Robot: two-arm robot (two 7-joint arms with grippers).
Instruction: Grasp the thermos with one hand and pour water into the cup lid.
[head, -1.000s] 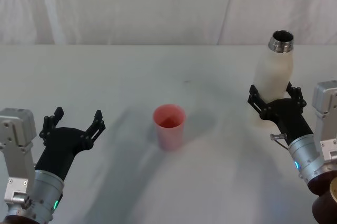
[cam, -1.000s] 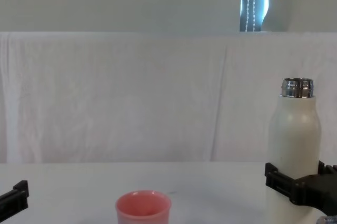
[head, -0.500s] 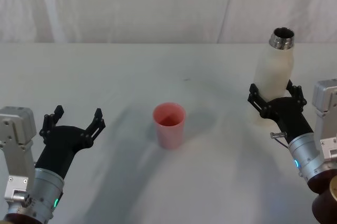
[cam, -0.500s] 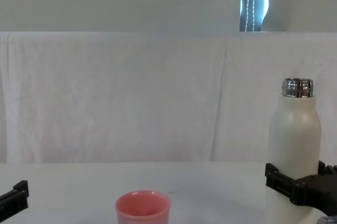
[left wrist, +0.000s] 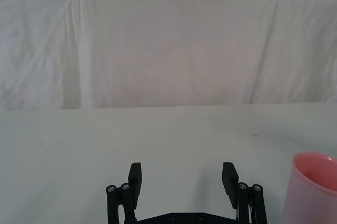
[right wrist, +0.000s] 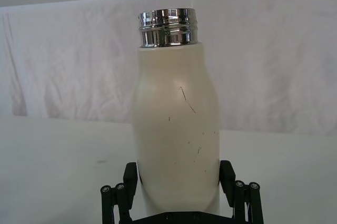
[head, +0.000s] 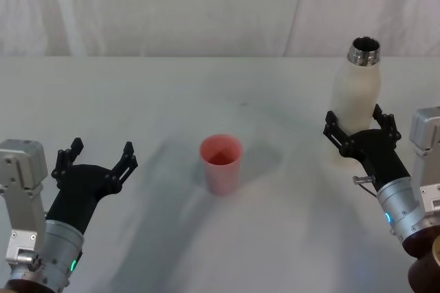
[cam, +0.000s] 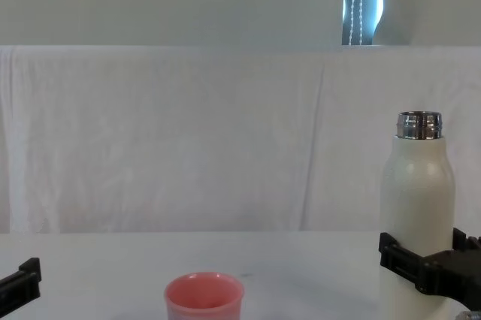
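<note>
Grippers are seen at the near edge of the pale grey table (head: 172,100), one on each side. At near left, the black multi-fingered left gripper (head: 96,162) on its silver-grey arm housing is held just above the surface with its fingers (left wrist: 135,174) spread wide and nothing between them. At near right, the black right gripper (head: 359,130) is placed around the lower body of the tall cream-white thermos (head: 355,100) with rounded shoulders and a shiny threaded chrome neck; in the right wrist view its fingers (right wrist: 129,177) are seen wide open on both sides of the bottle, which is not pinched between them. The thermos is set upright, its open neck uppermost, at the right side of the table, somewhat farther off than the cup lid. Near the middle of the table, between the two grippers and well apart from the bottle, the small round pink plastic cup lid is set upright with its plain rim open to the top. At the far side, a creased white cloth backdrop (head: 206,4) is hung along the table's far edge.
</note>
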